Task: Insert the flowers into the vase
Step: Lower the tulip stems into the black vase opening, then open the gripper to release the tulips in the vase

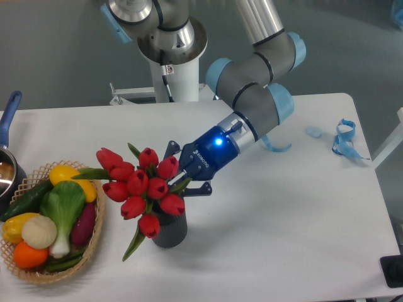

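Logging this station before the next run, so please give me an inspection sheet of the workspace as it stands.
Surface: white table, no spills seen.
Job's things: flowers sitting in the vase, leaning left; vase upright.
Clutter: wicker basket of toy vegetables at left edge; blue straps at right; pot with blue handle far left.
Gripper: gripper right behind the flowers, fingers hidden by blooms; grip cannot be told.
Cables: black cable at the robot base behind the table.
Surroundings: grey wall, robot base behind the table.
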Robot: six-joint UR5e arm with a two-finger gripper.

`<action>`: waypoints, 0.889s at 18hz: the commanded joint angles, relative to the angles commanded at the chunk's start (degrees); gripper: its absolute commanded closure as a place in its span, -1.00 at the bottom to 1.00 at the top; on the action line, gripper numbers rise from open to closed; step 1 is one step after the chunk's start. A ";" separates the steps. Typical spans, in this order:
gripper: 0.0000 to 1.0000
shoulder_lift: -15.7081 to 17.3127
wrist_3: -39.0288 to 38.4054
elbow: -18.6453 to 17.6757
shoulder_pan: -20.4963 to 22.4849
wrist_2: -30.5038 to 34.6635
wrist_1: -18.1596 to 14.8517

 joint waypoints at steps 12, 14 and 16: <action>-0.57 -0.71 6.24 -1.58 0.09 0.00 0.00; -0.81 -0.71 6.77 -1.58 0.09 0.00 0.00; -0.99 -0.53 6.69 -1.67 0.18 0.00 0.00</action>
